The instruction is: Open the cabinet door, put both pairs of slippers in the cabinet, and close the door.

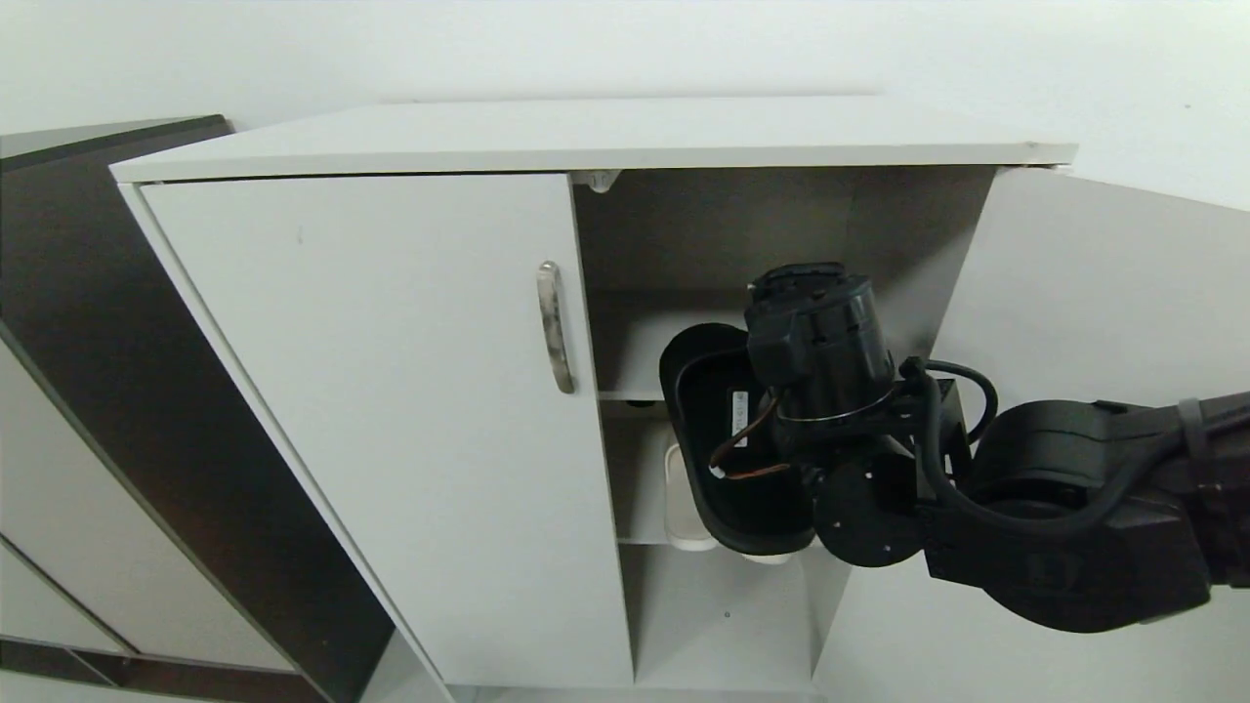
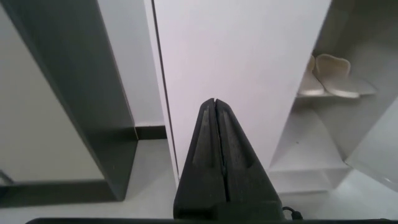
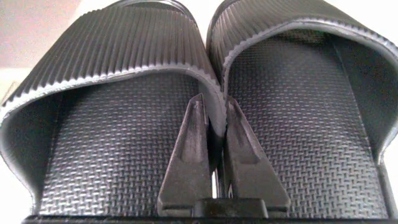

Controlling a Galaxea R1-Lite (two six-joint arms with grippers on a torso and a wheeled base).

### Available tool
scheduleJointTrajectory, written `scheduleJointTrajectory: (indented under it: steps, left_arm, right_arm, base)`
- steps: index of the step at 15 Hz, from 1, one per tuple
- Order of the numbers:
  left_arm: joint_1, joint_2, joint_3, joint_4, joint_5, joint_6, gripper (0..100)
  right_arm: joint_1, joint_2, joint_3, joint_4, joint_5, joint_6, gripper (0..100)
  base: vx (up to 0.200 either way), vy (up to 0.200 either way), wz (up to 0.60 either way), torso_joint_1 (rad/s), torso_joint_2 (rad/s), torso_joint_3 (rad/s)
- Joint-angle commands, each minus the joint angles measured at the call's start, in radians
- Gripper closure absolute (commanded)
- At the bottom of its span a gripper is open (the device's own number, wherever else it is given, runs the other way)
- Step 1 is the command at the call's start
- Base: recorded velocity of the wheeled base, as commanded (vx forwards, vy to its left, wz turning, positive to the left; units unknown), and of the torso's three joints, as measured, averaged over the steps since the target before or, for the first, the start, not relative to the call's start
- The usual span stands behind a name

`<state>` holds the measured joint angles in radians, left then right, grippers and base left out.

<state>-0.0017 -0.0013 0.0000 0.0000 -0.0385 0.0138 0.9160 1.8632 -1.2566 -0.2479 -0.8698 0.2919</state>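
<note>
**Right arm (image 1: 1064,508) holds black slippers (image 1: 732,469) at the cabinet (image 1: 586,137) opening**

Head view: the arm comes in from the right and its wrist sits in the open half of the cabinet. The black pair hangs ahead of it, lengthwise up and down, crossing the front edges of two shelves. It sits nearer the closed left door (image 1: 391,410) than the cabinet's right wall. That door's free edge, with its handle (image 1: 554,327), stands just beside the pair's left rim. The right door (image 1: 1094,293) is swung wide, well clear of the arm. White slippers (image 1: 684,498) peek out behind the black pair's lower left rim, on the lower shelf (image 1: 640,539). Open space shows above the wrist under the cabinet top, and in the bottom compartment.

Left wrist view: the left gripper (image 2: 215,102) has its fingers pressed together on nothing. It points at the closed door, apart from it. The white slippers (image 2: 333,74) lie on their shelf inside the opening. A dark panel (image 2: 81,93) stands beside the cabinet, with a strip of floor (image 2: 149,155) between them.

Right wrist view: the right gripper (image 3: 214,124) pinches the two touching inner strap edges of the black slippers (image 3: 124,124), which sit side by side.
</note>
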Motion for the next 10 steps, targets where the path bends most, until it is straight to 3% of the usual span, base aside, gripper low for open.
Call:
scheduleJointTrajectory:
  steps: [1,2,10]
  left_arm:
    - [0.0,0.001,0.0,0.0,0.0,0.0,100]
    - [0.0,0.001,0.0,0.0,0.0,0.0,100]
    - [0.0,0.001,0.0,0.0,0.0,0.0,100]
  right_arm:
    - [0.001,0.034,-0.006,-0.01,0.002,0.0,100]
    - [0.0,0.047,-0.015,-0.022,0.003,-0.002,100]
    - [-0.068,0.148,-0.181,-0.001,0.002,-0.025,100]
  base:
    - [0.2,0.0,0.0,0.002,0.0,0.002]
    - [0.2,0.0,0.0,-0.002,0.0,0.002]
    - [0.0,0.0,0.0,0.0,0.0,0.0]
